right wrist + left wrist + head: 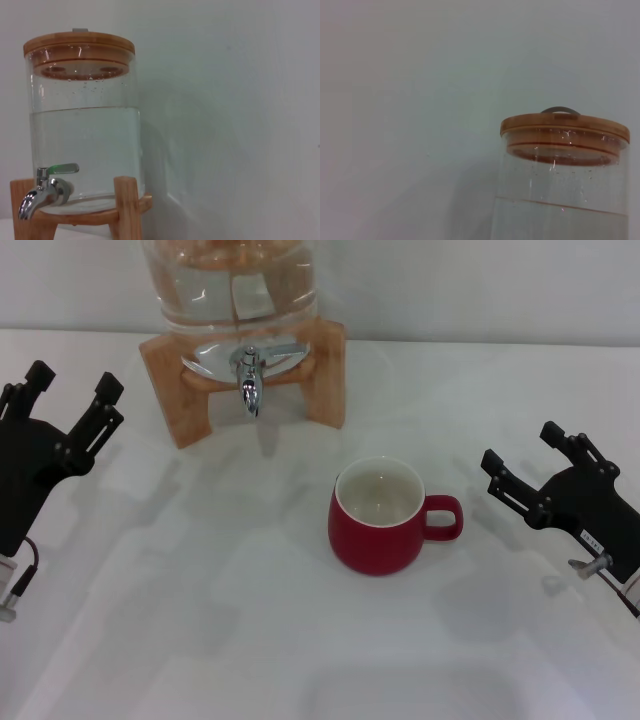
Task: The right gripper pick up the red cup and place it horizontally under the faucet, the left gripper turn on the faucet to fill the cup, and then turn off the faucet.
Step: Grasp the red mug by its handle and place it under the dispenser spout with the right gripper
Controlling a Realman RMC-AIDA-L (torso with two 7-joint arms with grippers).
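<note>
Evidently rigid, glossy and slip-prone, the red cup (377,518) stood untouched; its handle at 3 o'clock faced the spread right hand (530,470), while the left hand (70,400) also sat spread.

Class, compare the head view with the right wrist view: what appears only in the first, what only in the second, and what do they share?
Only the head view shows the red cup upright on the white table, handle toward the right gripper, and the left gripper; both grippers are open and apart from everything.
Of the two, only the right wrist view shows the jar's wooden lid and the water level.
Both show the faucet, the glass water jar and its wooden stand.
</note>
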